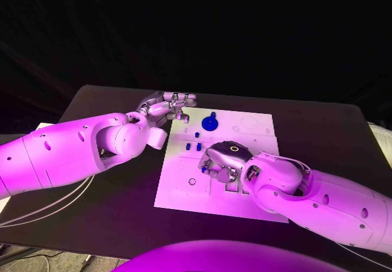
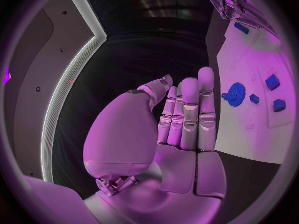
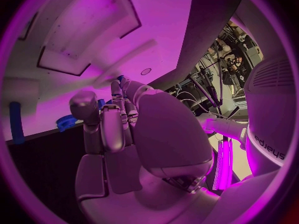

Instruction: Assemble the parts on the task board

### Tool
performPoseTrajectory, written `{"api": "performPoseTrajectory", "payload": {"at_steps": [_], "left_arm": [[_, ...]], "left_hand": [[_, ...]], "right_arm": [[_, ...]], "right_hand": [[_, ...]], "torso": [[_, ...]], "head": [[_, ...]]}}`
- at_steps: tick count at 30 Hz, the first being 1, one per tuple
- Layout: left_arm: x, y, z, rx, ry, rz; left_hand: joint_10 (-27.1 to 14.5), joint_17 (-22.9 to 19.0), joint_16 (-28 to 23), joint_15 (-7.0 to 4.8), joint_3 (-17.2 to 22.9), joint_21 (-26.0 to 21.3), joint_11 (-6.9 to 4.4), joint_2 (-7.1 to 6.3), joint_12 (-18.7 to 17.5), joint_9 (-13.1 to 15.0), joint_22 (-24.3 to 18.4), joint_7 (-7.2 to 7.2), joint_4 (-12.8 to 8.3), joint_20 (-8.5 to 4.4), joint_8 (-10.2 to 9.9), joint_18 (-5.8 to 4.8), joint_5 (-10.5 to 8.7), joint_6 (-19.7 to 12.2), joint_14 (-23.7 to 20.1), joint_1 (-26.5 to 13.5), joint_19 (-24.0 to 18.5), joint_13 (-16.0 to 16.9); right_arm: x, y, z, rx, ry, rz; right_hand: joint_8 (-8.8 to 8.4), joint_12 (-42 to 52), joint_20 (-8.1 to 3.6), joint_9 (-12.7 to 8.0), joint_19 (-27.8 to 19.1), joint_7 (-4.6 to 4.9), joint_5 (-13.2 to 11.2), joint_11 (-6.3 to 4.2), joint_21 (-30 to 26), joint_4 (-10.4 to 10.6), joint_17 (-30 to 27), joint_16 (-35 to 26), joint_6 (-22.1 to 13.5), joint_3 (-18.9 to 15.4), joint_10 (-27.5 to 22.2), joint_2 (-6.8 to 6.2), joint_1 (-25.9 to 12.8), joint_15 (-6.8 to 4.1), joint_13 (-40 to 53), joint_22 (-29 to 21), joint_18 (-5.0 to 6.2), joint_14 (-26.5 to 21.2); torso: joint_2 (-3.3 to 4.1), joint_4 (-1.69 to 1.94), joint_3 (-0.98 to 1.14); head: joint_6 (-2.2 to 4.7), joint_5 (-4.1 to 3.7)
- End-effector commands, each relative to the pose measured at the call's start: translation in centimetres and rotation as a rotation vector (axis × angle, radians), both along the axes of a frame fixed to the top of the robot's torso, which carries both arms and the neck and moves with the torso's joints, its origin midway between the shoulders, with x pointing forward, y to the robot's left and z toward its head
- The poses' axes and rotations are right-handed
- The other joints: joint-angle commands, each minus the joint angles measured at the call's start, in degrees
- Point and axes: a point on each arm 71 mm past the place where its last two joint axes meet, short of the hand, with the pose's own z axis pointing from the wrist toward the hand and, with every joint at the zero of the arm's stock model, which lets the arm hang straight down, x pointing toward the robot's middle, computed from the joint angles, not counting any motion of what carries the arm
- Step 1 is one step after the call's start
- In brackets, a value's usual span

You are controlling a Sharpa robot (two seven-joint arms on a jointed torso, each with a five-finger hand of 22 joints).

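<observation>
Board slots under right hand (image 1: pixel 222 164) hidden.

One bench (image 1: pixel 106 221), black, carries one white task board (image 1: pixel 245 122)

Two white arms reach over it, each ending in one silver hand, so two hands in all: the left hand (image 1: pixel 170 106) at the board's far left corner and the right hand (image 1: pixel 222 162) over the board's middle

On the board in the head view, one blue round gear-like part (image 1: pixel 210 123) lies near the far edge, and two small blue parts (image 1: pixel 196 146) sit beside one another closer in, with one more small blue piece (image 1: pixel 197 135) between them and the gear. That makes four blue parts that can be counted; any under the right hand cannot be told
</observation>
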Motion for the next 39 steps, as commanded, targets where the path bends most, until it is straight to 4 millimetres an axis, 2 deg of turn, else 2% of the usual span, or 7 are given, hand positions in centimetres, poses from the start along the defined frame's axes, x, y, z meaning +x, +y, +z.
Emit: {"api": "performPoseTrajectory", "payload": {"at_steps": [1, 14, 25, 30, 34, 36, 39], "left_arm": [[0.0, -0.3, 0.0, -0.013, 0.005, -0.023], [-0.1, -0.4, -0.2, -0.007, 0.029, -0.050], [-0.1, -0.2, -0.2, -0.002, 0.037, -0.057], [-0.1, 0.0, -0.3, 0.000, 0.037, -0.054], [-0.1, 0.1, -0.3, 0.001, 0.038, -0.053], [-0.1, 0.0, -0.3, 0.001, 0.038, -0.055], [0.0, 0.0, -0.4, 0.001, 0.035, -0.051]], "left_hand": [[-0.45, -0.10, -0.25, 0.14, -0.41, -0.36, 0.02, 0.37, 0.38, -0.04, -0.08, 0.08, -0.04, 0.05, -0.35, 0.98, -0.17, -0.44, -0.45, 0.05, -0.39, -0.09], [-1.30, -0.91, -0.55, 0.40, -1.48, -0.87, 0.27, 0.34, 0.66, -0.05, -0.52, 0.31, 0.33, 0.29, -0.41, 0.96, -0.19, -1.11, -0.93, -0.57, -0.50, -0.17], [-1.57, -0.47, -0.23, 0.47, -1.82, -1.02, 0.35, 0.37, 0.76, -0.05, -0.66, 0.37, 0.44, 0.36, -0.42, 0.96, -0.20, -1.34, -0.83, -0.70, -0.51, -0.18], [-1.59, -0.44, -0.20, 0.48, -1.87, -1.03, 0.35, 0.38, 0.78, -0.05, -0.68, 0.38, 0.45, 0.37, -0.42, 0.96, -0.20, -1.36, -0.81, -0.72, -0.49, -0.18], [-1.59, -0.44, -0.20, 0.48, -1.87, -1.03, 0.35, 0.38, 0.78, -0.05, -0.68, 0.38, 0.45, 0.37, -0.42, 0.96, -0.20, -1.36, -0.81, -0.72, -0.49, -0.18], [-1.59, -0.44, -0.20, 0.48, -1.87, -1.03, 0.35, 0.38, 0.78, -0.05, -0.68, 0.38, 0.45, 0.37, -0.42, 0.96, -0.20, -1.36, -0.81, -0.72, -0.49, -0.18], [-1.60, -0.65, -0.30, 0.49, -1.91, -1.04, 0.35, 0.39, 0.81, -0.04, -0.70, 0.38, 0.46, 0.38, -0.41, 0.96, -0.20, -1.37, -0.88, -0.72, -0.49, -0.18]], "right_arm": [[-0.2, -0.1, -1.0, -0.066, 0.021, 0.005], [0.3, -0.9, -0.9, -0.018, 0.005, -0.053], [0.5, -4.0, 2.1, 0.141, -0.020, -0.121], [1.3, -6.9, 3.5, 0.132, -0.013, -0.187], [2.1, -9.0, 4.6, 0.054, -0.023, -0.227], [2.3, -9.8, 4.9, 0.013, -0.038, -0.236], [2.6, -10.5, 5.0, -0.038, -0.054, -0.242]], "right_hand": [[0.29, 0.19, 0.02, 0.08, 0.16, 0.36, 0.30, -0.09, 0.18, -0.05, -0.09, 0.06, -0.04, 0.45, 0.18, 0.15, -0.59, 0.11, 0.04, -0.08, -0.69, 2.77], [-0.12, 0.36, 2.06, -0.68, -7.86, 2.84, 0.11, 2.81, -9.72, -1.09, -9.59, -7.73, -13.13, -0.02, -13.91, -2.81, -4.80, 2.38, -0.07, -13.78, 1.76, 0.09], [0.86, 4.17, 1.23, -0.19, -4.02, 1.61, 1.40, 1.60, -7.21, -1.53, -7.64, -6.02, -9.59, -0.71, -9.79, -1.97, -5.39, 1.36, 0.12, -9.95, 0.92, 1.36], [0.64, 4.36, 1.15, -0.28, -3.42, 1.61, 2.67, 1.52, -6.74, -1.38, -7.05, -5.35, -9.05, -1.54, -9.44, -3.18, -6.48, 1.39, -0.09, -9.37, 0.79, 1.61], [-0.04, 2.43, 1.59, -0.67, -5.23, 0.98, 5.31, 2.13, -9.48, -0.03, -8.90, -6.71, -12.16, -8.12, -14.55, -5.74, -9.17, 1.80, -0.08, -12.89, 1.25, 1.01], [0.33, 3.36, 2.36, -0.39, -5.73, 0.25, 5.49, 1.96, -11.89, 1.93, -8.74, -6.41, -13.36, -19.74, -16.25, -4.19, -5.40, 2.32, 0.26, -15.89, 1.22, 1.07], [0.02, 3.66, 1.53, -0.50, -5.21, -0.81, 5.79, 2.44, -12.42, 4.21, -7.19, -5.00, -13.62, -23.44, -17.43, -3.64, -3.33, 2.24, 0.03, -16.61, 1.97, 1.50]], "torso": [[0.00, 0.00, -0.01], [-0.01, -0.02, 0.02], [-0.01, -0.07, -0.03], [-0.06, -0.38, -0.15], [-0.08, -0.70, -0.25], [-0.10, -0.78, -0.30], [-0.13, -0.83, -0.33]], "head": [[-0.07, -0.03], [0.04, -0.17], [0.70, -0.85], [1.05, -1.10], [1.33, -1.27], [1.54, -1.47], [1.57, -1.54]]}}
